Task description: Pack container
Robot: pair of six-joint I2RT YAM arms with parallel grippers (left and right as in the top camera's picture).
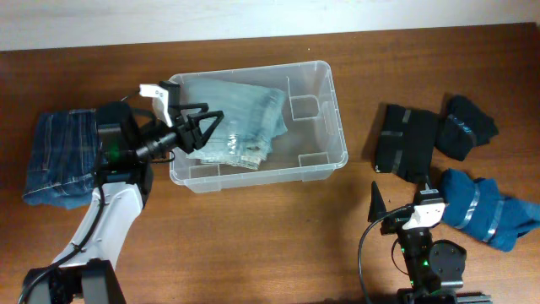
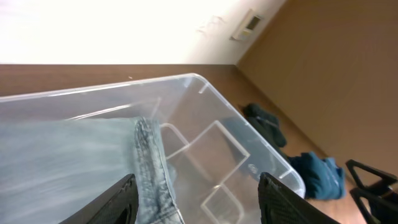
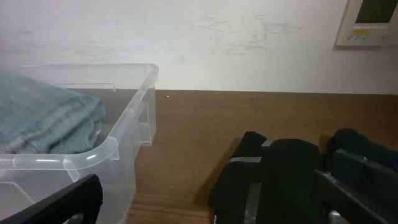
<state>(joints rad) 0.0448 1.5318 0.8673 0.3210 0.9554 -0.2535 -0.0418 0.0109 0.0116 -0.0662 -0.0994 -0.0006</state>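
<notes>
The clear plastic container [image 1: 327,114] stands at the table's middle, with folded light-blue jeans [image 1: 240,118] lying in its left half. My left gripper [image 1: 202,127] is open just above the jeans at the container's left end; in the left wrist view [image 2: 196,199] the jeans' waistband [image 2: 152,168] lies between its fingers, untouched. The container's rim shows there too [image 2: 186,79]. My right gripper [image 1: 396,207] is open and empty near the table's front edge, right of the container [image 3: 112,149]; its fingers show in the right wrist view [image 3: 205,199].
A folded dark-blue pair of jeans [image 1: 59,156] lies at the far left. Black garments with grey stripes [image 1: 409,139] [image 1: 468,127] and a teal garment [image 1: 489,211] lie at the right; the black ones show in the right wrist view [image 3: 273,174].
</notes>
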